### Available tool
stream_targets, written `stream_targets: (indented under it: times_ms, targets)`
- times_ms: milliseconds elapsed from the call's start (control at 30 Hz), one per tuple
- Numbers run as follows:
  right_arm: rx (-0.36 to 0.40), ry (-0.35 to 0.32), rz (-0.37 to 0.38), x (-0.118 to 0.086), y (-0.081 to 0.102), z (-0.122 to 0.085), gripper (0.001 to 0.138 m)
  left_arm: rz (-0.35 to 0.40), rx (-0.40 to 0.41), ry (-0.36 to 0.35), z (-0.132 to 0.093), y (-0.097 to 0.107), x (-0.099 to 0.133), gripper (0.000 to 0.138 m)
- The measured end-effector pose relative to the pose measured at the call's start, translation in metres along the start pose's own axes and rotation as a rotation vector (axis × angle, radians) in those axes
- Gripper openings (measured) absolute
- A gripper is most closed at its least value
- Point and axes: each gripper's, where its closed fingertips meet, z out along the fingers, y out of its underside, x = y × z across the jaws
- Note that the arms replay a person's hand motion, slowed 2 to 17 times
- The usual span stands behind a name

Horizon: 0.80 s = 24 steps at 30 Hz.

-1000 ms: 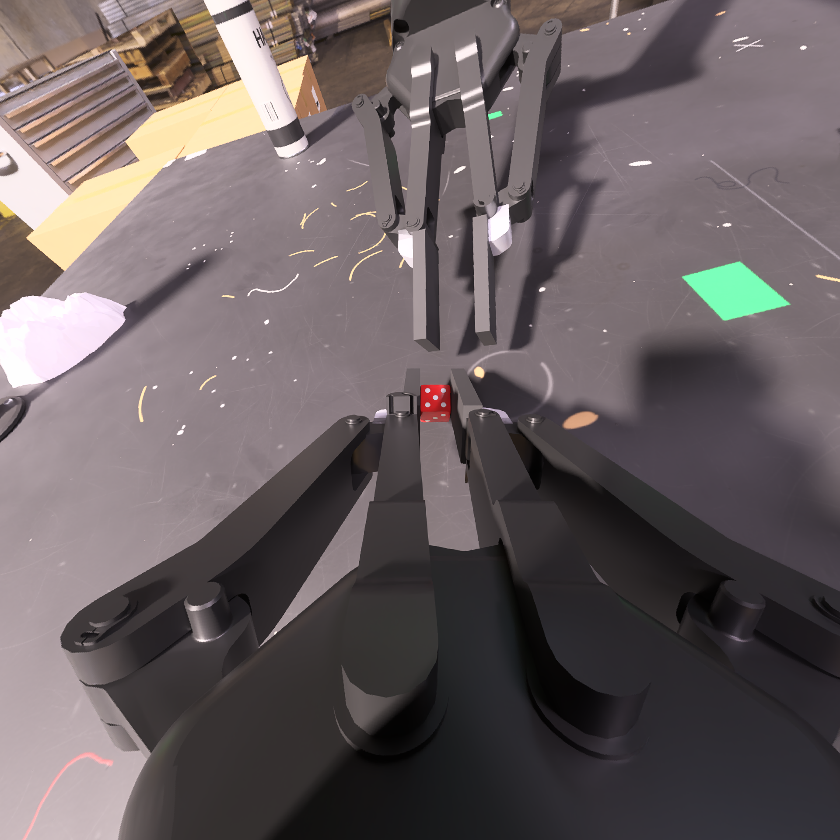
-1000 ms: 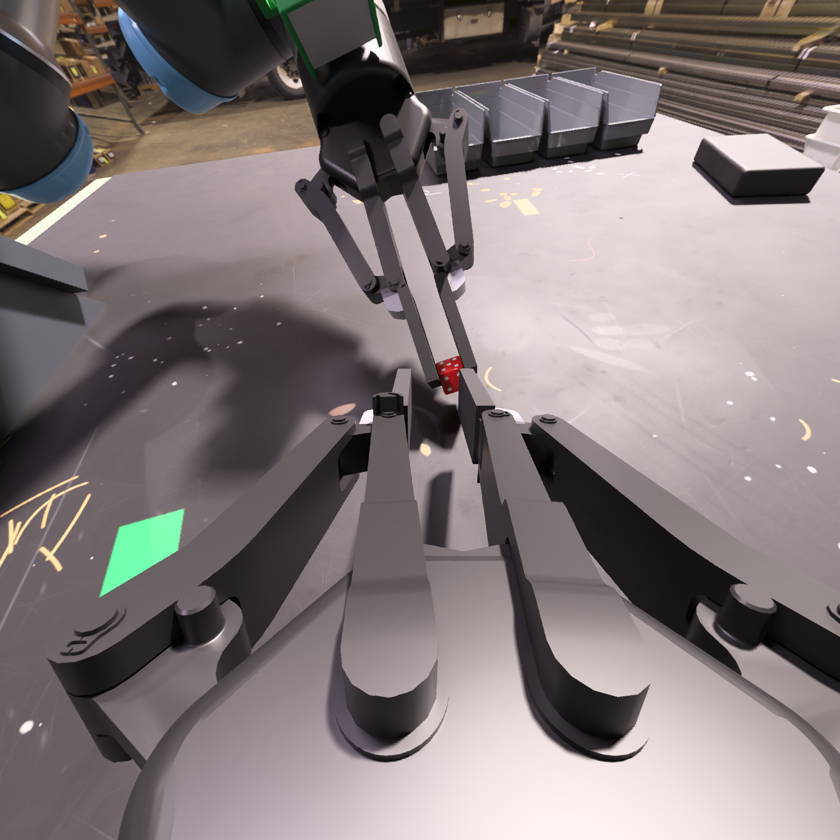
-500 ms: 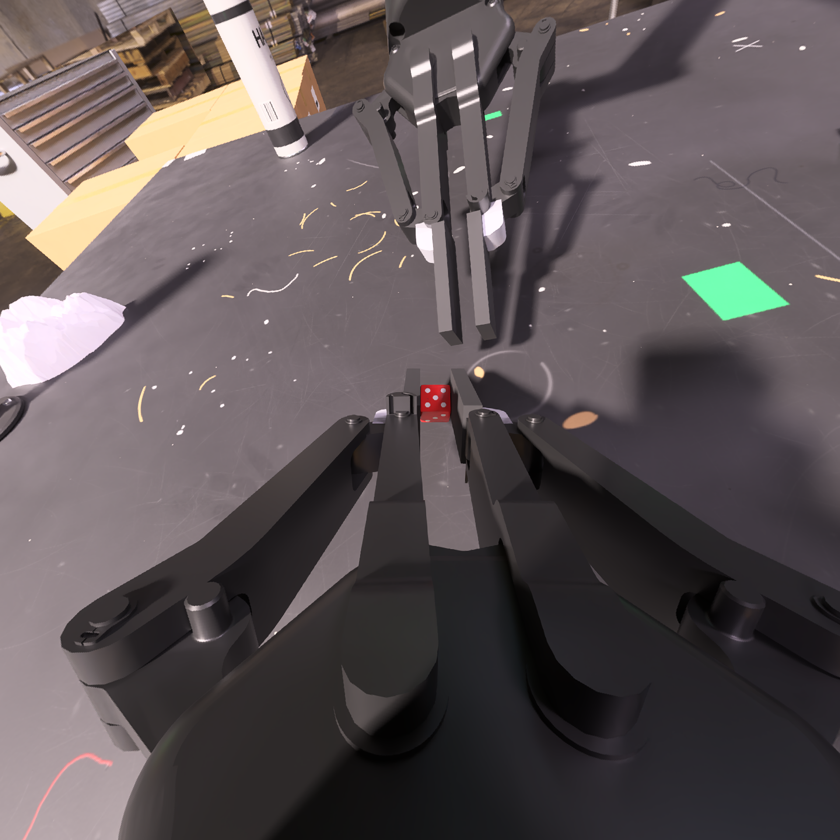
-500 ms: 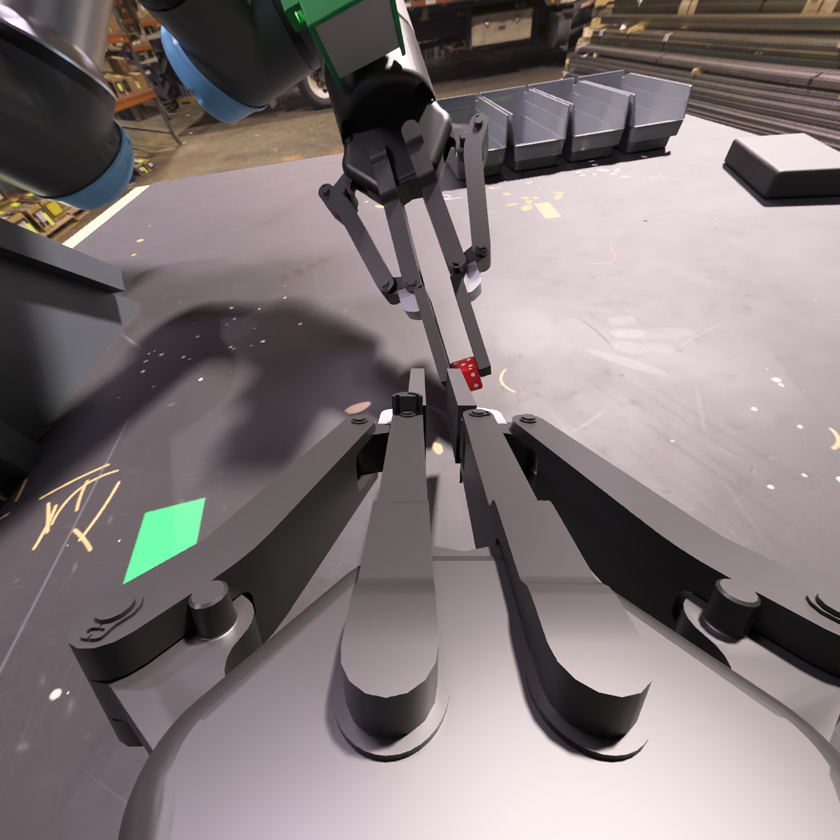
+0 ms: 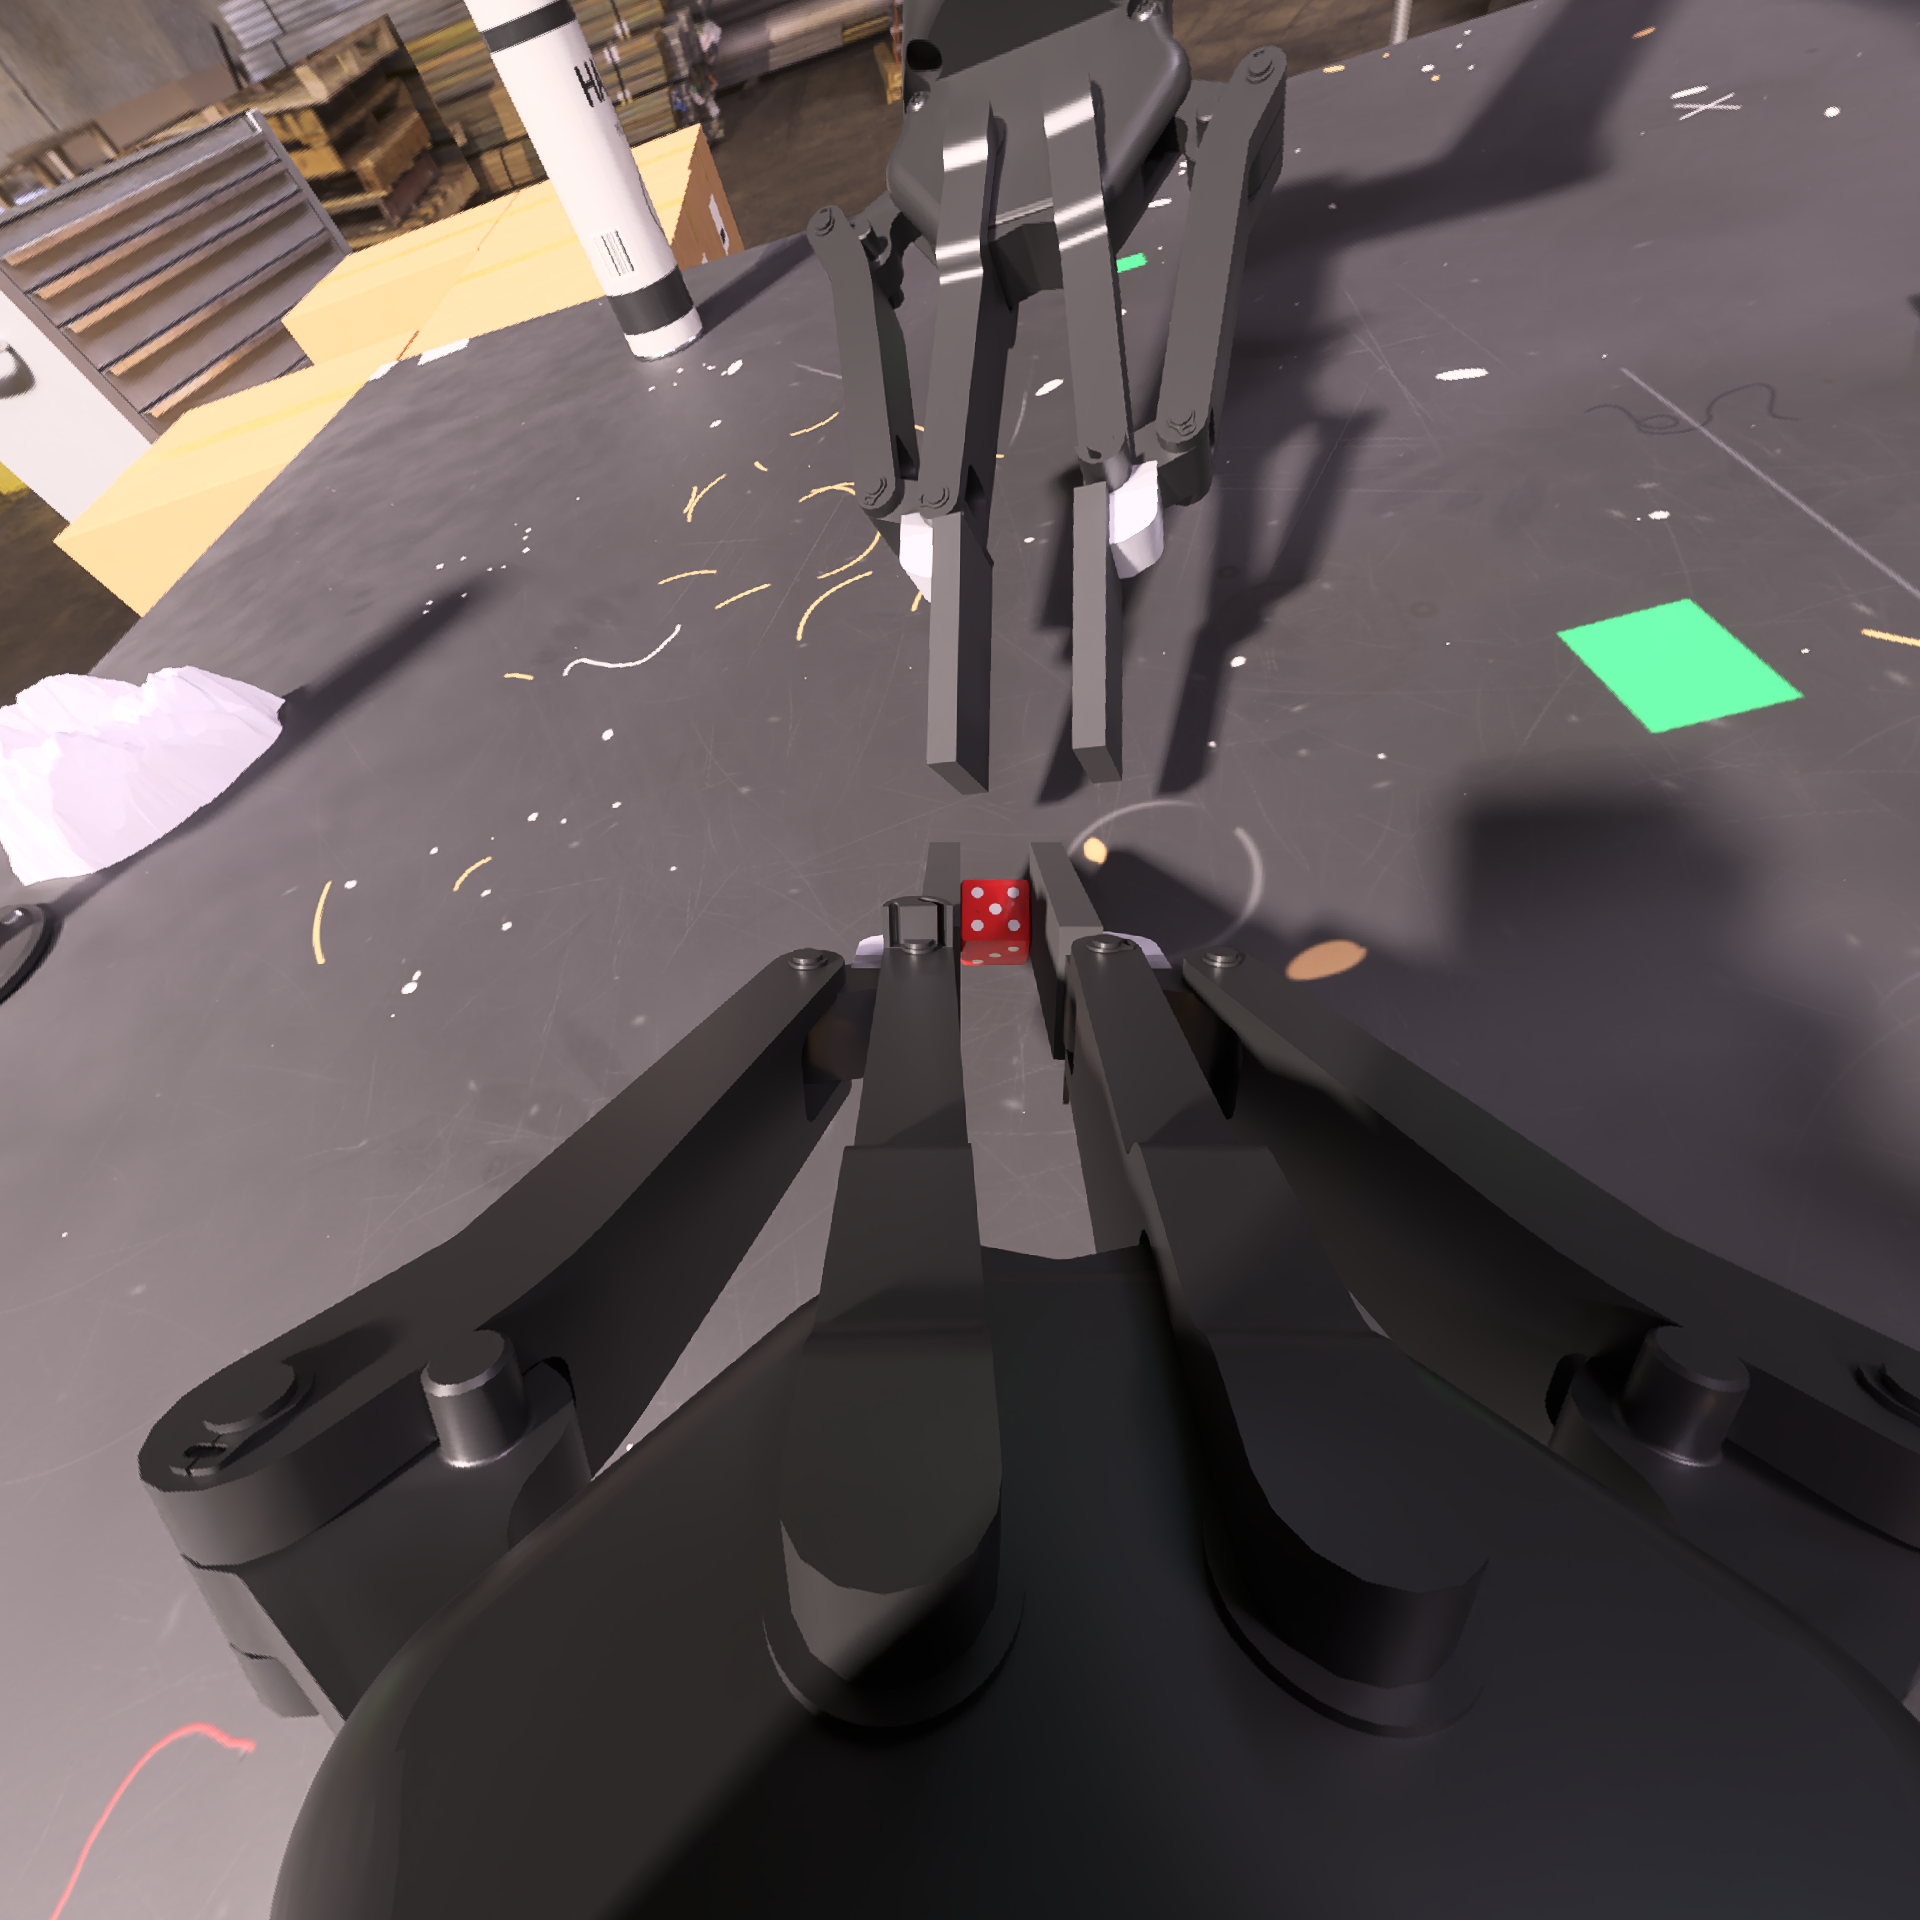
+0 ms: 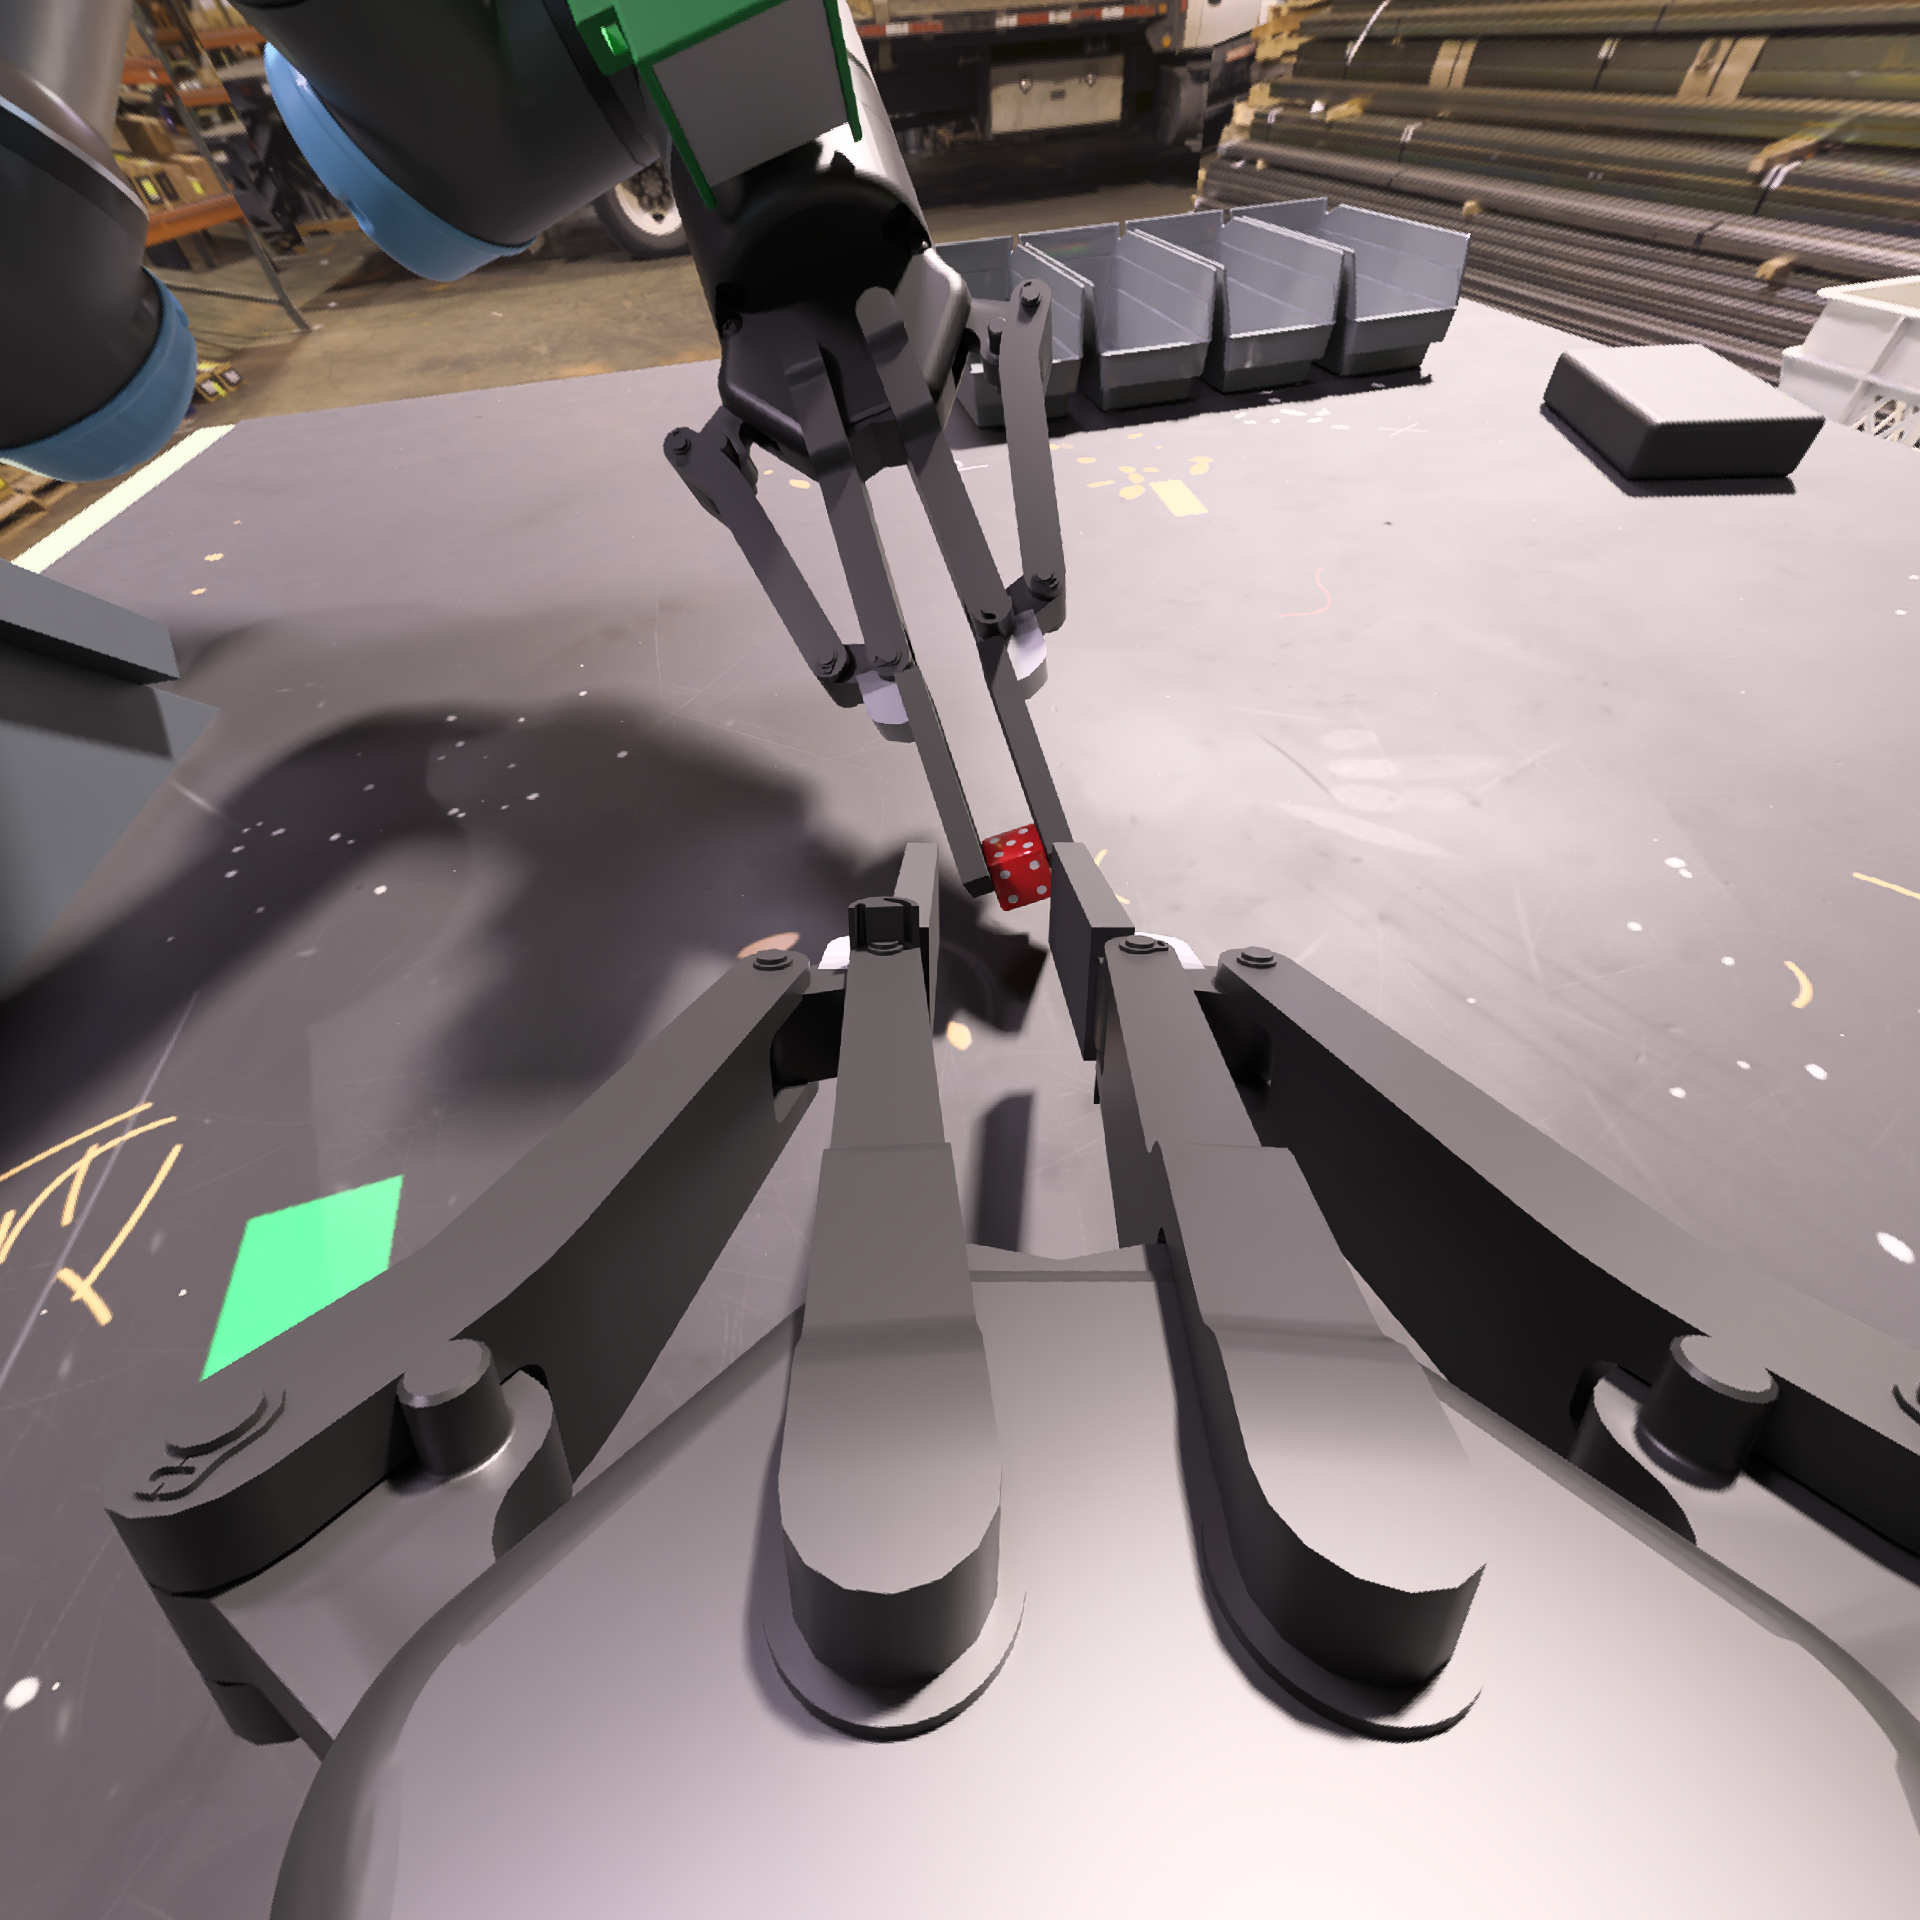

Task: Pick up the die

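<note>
A small red die (image 5: 994,909) with white pips sits between the fingertips of my left gripper (image 5: 997,883), which is shut on it at or just above the dark table (image 5: 623,1039). In the right wrist view the die (image 6: 1016,868) shows pinched at the tips of the left gripper's long fingers (image 6: 940,769). My right gripper (image 6: 997,883) is open with a narrow gap and holds nothing. It faces the die from the opposite side. In the left wrist view the right gripper (image 5: 1023,769) hangs just beyond the die, tips above the table.
A crumpled white sheet (image 5: 114,758) lies at the left. A white post (image 5: 613,208) and a yellow box (image 5: 312,395) stand at the far left. A green patch (image 5: 1678,665) marks the table. Grey bins (image 6: 1226,301) and a dark flat box (image 6: 1678,416) sit at the far edge.
The right gripper's fingers narrowed, then spread apart again, and it shifted slightly in front of the die. The left gripper and the die have not moved.
</note>
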Motion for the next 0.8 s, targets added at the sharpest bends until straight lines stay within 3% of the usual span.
stream_targets:
  times_ms: [300,533,800]
  targets:
    - [-0.036,-0.017,-0.014,-0.003,0.004,0.003,0.029,0.002,0.001,0.003,0.000,0.000,0.000,0.018]
    - [-0.036,-0.081,-0.021,-0.013,0.005,0.001,0.008,0.003,0.001,0.009,0.000,0.000,0.001,0.018]
    - [-0.018,-0.052,-0.011,-0.008,0.003,-0.001,0.010,0.001,0.001,0.008,0.000,0.000,0.001,0.018]
